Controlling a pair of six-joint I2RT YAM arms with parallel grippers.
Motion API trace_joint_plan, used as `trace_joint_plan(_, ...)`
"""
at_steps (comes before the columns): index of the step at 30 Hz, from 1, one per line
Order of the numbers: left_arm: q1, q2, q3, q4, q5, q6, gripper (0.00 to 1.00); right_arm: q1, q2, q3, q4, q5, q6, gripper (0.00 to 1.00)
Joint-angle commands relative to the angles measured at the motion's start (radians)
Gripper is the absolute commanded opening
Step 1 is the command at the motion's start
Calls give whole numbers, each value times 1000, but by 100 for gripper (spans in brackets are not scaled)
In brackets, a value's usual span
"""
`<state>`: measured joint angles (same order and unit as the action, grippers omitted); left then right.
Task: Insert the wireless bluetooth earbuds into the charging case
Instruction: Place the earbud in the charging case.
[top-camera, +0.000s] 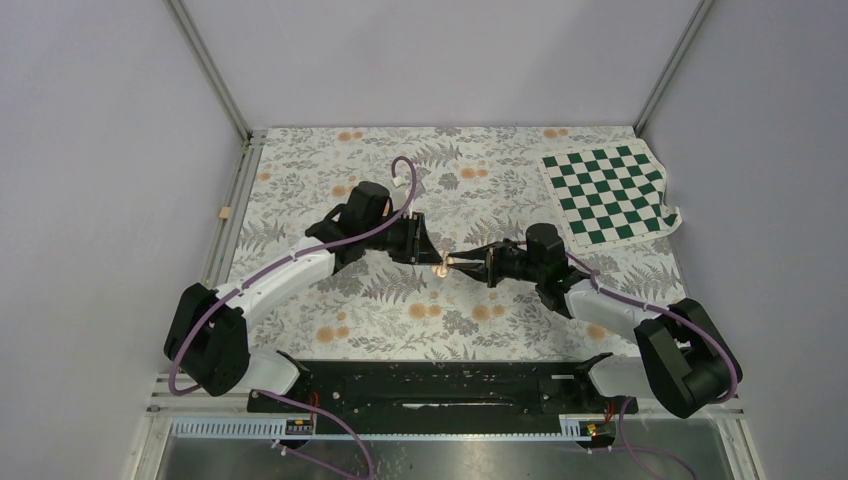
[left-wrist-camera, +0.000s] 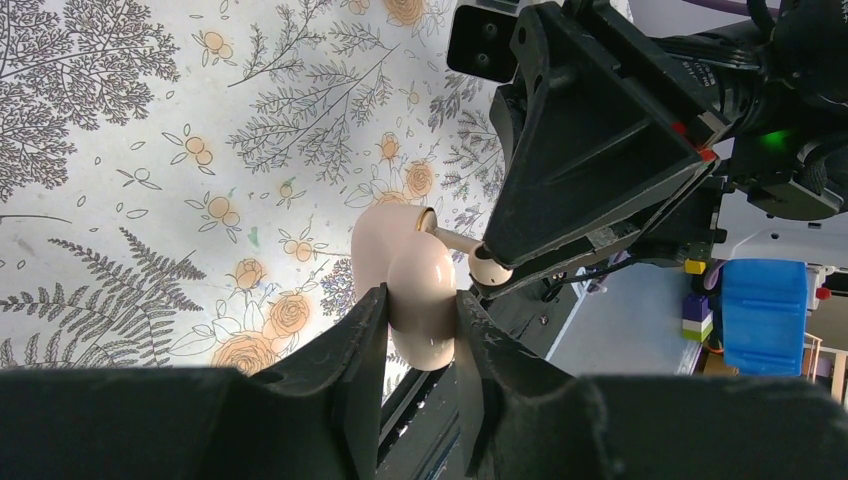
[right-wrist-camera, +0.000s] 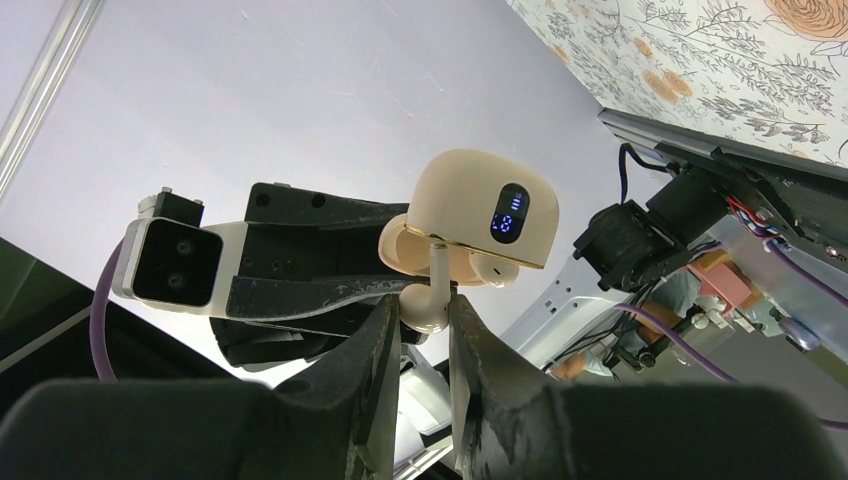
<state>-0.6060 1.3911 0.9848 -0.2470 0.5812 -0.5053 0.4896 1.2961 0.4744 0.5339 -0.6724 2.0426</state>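
Right wrist view: earbud stem lined up at the mouth of the held case

Both arms meet in mid-air above the floral table (top-camera: 300, 180). The left gripper (left-wrist-camera: 420, 305) pinches the charging case (left-wrist-camera: 400, 255) by its open lid, a jaw pressed on either side. The right gripper (right-wrist-camera: 420, 312) pinches one earbud (right-wrist-camera: 428, 300) by its bulb, its jaws nearly together around it. The case's lid (right-wrist-camera: 400, 243) is open, and its lit display (right-wrist-camera: 510, 212) faces the right wrist camera. A second bud (right-wrist-camera: 495, 268) appears to sit in the case.

The held earbud's long axis runs along its thin stem. The stem points away from the right gripper, with its tip touching or just inside the case opening. The case's mouth faces the earbud.

The step in hand looks like the insertion itself. Doing it well means pushing slowly and straight along the stem line while the left gripper holds the case rigid, since any tilt could jam the stem against the rim. Letting go should wait until the bulb is seated in the free socket.
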Motion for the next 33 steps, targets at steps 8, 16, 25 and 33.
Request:
trace_joint_plan(8, 3, -27, 1, 33, 53, 16, 19, -2, 26, 38, 44, 3, 10, 0)
trace_joint_plan(16, 0, -20, 3, 31, 73, 12, 19, 3, 54, 52, 97, -10, 25, 0)
trace_joint_plan(25, 1, -32, 9, 19, 56, 12, 19, 3, 42, 36, 91, -3, 21, 0)
trace_joint_plan(33, 4, 0, 7, 11, 46, 7, 19, 3, 51, 57, 121, -23, 36, 0)
